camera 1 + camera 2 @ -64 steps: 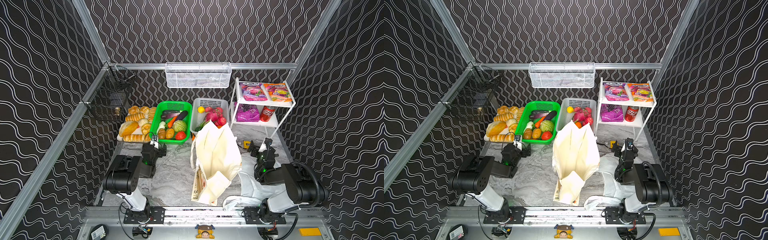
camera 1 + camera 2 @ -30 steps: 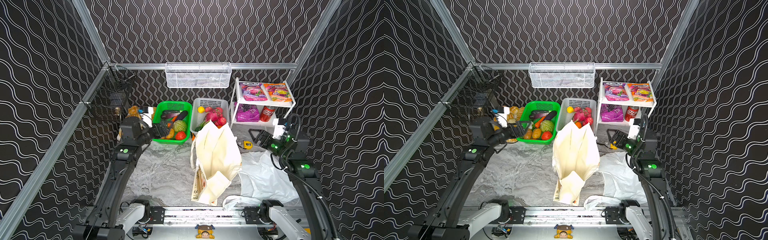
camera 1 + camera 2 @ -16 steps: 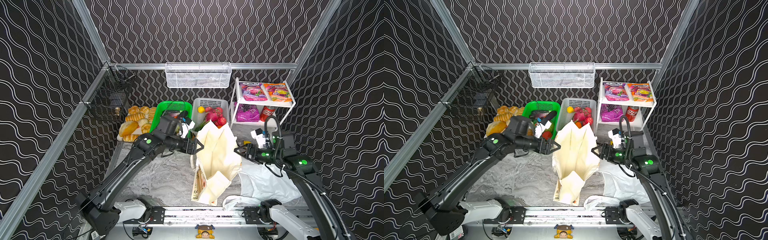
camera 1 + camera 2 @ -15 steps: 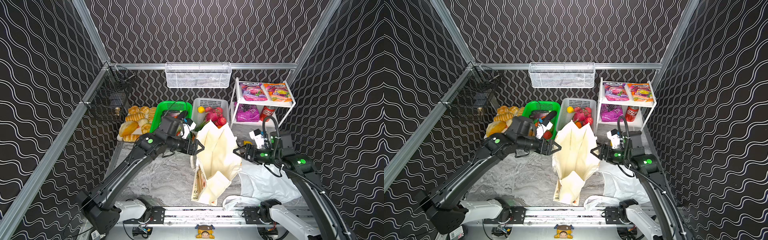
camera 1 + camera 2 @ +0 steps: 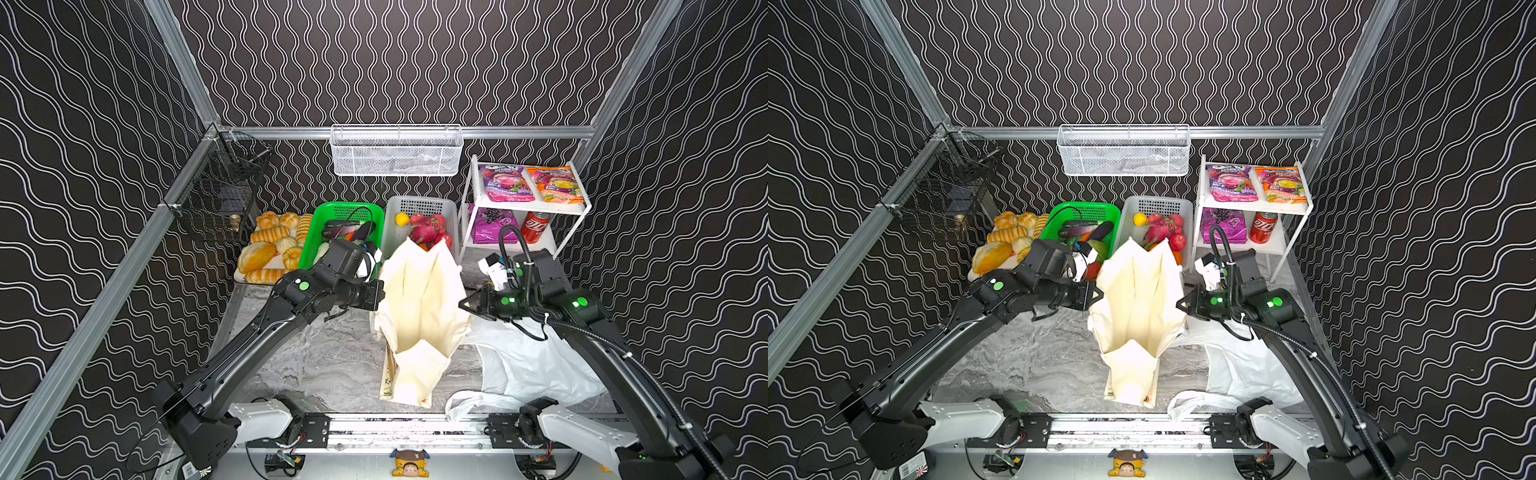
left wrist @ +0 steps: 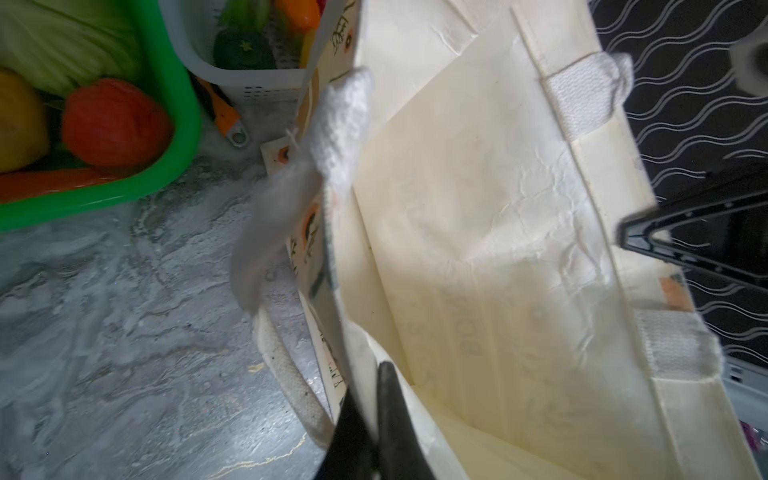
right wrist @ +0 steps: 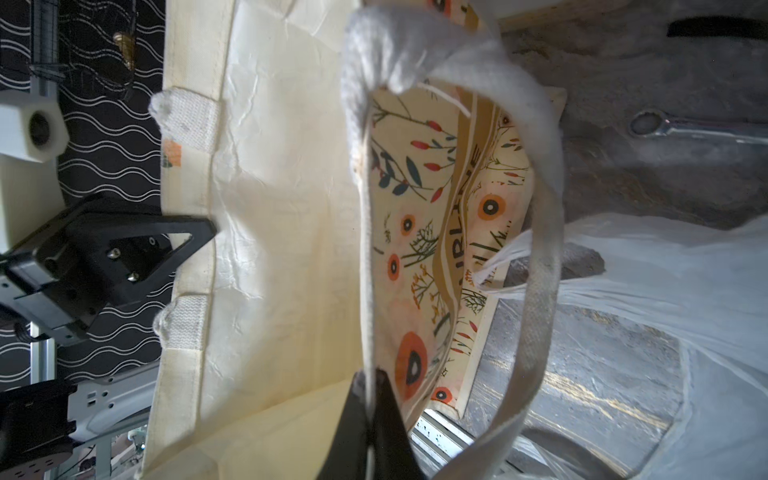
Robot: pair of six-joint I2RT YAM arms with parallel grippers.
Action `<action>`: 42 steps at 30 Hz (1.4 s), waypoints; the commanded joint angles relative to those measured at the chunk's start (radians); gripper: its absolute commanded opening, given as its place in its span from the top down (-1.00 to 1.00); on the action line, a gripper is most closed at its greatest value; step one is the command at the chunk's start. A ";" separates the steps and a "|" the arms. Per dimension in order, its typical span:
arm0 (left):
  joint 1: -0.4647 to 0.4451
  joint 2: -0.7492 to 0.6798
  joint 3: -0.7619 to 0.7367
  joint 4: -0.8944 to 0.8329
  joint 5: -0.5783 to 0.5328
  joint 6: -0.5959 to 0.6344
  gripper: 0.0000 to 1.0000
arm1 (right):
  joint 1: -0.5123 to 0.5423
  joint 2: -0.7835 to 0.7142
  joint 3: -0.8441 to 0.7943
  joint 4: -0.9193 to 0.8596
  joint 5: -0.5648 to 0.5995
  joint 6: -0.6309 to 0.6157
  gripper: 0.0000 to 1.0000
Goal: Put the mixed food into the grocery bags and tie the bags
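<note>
Marble table (image 5: 324, 365): left gripper (image 5: 381, 293), right gripper (image 5: 463, 305) pinch opposite tote (image 5: 419, 307) rims.

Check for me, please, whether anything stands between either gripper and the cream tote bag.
Nothing visible does. The left gripper and the right gripper are each shut on the rim of the tote bag, on opposite sides of its open mouth, with only cloth in their grip.
</note>
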 commanded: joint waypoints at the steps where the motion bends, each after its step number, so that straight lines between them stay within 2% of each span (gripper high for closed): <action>1: 0.003 -0.018 0.014 -0.046 -0.167 -0.030 1.00 | 0.028 0.049 0.052 0.079 -0.007 0.006 1.00; 4: 0.002 -0.024 0.011 -0.073 -0.215 -0.033 1.00 | 0.060 0.097 0.090 0.091 0.008 -0.003 1.00; 8: 0.005 -0.031 0.002 -0.101 -0.260 -0.037 1.00 | 0.062 0.142 0.148 0.053 0.060 -0.039 0.63; 9: 0.004 -0.029 0.001 -0.112 -0.286 -0.049 1.00 | 0.059 0.146 0.165 0.039 0.088 -0.045 0.36; 12: 0.005 -0.022 0.005 -0.124 -0.345 -0.056 1.00 | 0.057 0.129 0.228 -0.001 0.255 -0.070 0.07; 13: 0.005 -0.024 0.016 -0.141 -0.388 -0.069 1.00 | 0.048 0.110 0.244 -0.010 0.334 -0.075 0.06; 15: 0.005 -0.041 0.015 -0.122 -0.408 -0.045 1.00 | 0.025 0.066 0.258 -0.017 0.501 -0.084 0.00; 17: 0.008 -0.045 0.004 -0.092 -0.386 -0.015 0.61 | -0.041 0.010 0.232 0.010 0.655 -0.081 -0.05; 18: 0.009 -0.040 0.008 -0.090 -0.376 -0.013 0.43 | -0.090 -0.027 0.191 0.053 0.694 -0.092 -0.12; 19: 0.009 -0.031 0.015 -0.092 -0.365 -0.011 0.18 | -0.153 -0.064 0.142 0.123 0.703 -0.103 -0.18; 20: 0.009 -0.027 0.022 -0.098 -0.357 -0.011 0.08 | -0.203 -0.096 0.092 0.182 0.703 -0.110 -0.18; 22: 0.009 -0.029 0.024 -0.096 -0.356 -0.011 0.03 | -0.291 -0.144 -0.007 0.322 0.704 -0.134 -0.17; 24: 0.009 -0.048 0.019 -0.086 -0.357 -0.007 -0.15 | -0.334 -0.158 -0.080 0.435 0.739 -0.173 -0.17; 28: 0.008 -0.106 0.022 -0.063 -0.379 0.037 -0.25 | -0.405 -0.121 -0.227 0.677 0.779 -0.263 -0.11; 32: 0.009 -0.164 0.028 -0.018 -0.409 0.104 -0.37 | -0.500 -0.054 -0.368 0.981 0.638 -0.346 -0.12; 34: 0.009 -0.186 0.028 0.010 -0.429 0.132 -0.39 | -0.517 -0.011 -0.439 1.166 0.621 -0.406 -0.15; 37: 0.009 -0.208 0.022 0.047 -0.461 0.173 -0.41 | -0.534 0.055 -0.474 1.328 0.622 -0.491 -0.20; 39: 0.009 -0.218 0.011 0.074 -0.486 0.196 -0.44 | -0.552 0.121 -0.488 1.446 0.564 -0.557 -0.24; 42: 0.008 -0.224 -0.008 0.124 -0.485 0.228 -0.47 | -0.578 0.221 -0.477 1.566 0.545 -0.596 -0.30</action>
